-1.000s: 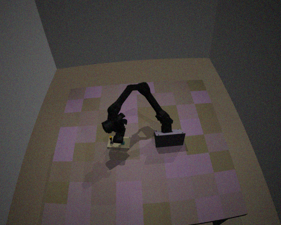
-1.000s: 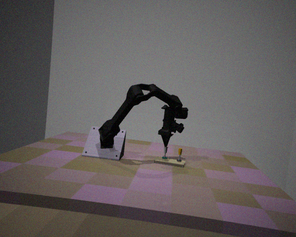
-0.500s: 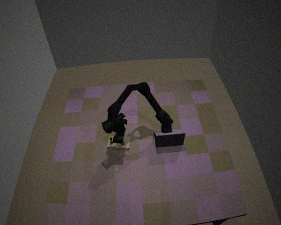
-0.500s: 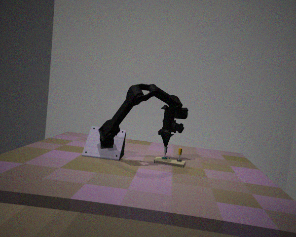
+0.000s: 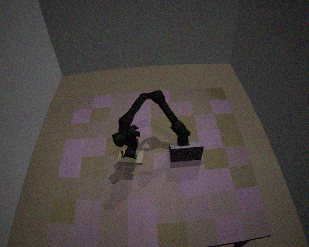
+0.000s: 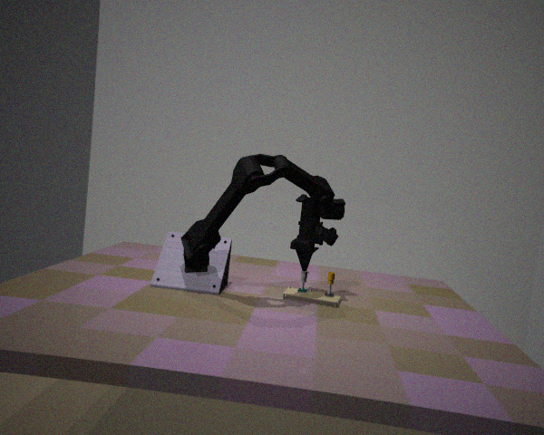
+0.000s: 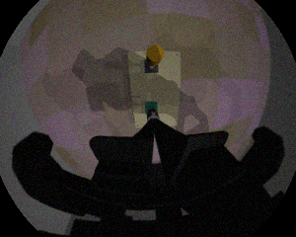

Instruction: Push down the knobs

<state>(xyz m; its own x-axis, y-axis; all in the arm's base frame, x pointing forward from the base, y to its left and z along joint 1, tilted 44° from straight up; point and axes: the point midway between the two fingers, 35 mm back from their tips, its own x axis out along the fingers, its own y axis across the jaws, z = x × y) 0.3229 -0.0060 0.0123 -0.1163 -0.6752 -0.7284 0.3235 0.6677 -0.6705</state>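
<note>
The hand (image 6: 305, 269) (image 7: 154, 121) is closed with nothing gripped, its tips brought together over the grey knob (image 6: 304, 276), presumably to press it straight down its shaft. The circuit board (image 5: 135, 160) (image 6: 312, 297) (image 7: 169, 74), right of centre in the exterior view, stands on short legs on the bench (image 5: 170, 212) (image 6: 281, 346). The yellow knob (image 5: 121, 151) (image 6: 331, 277) (image 7: 155, 54) stands high above its potentiometer (image 6: 329, 294) (image 7: 151, 69), so it likely needs pushing too.
</note>
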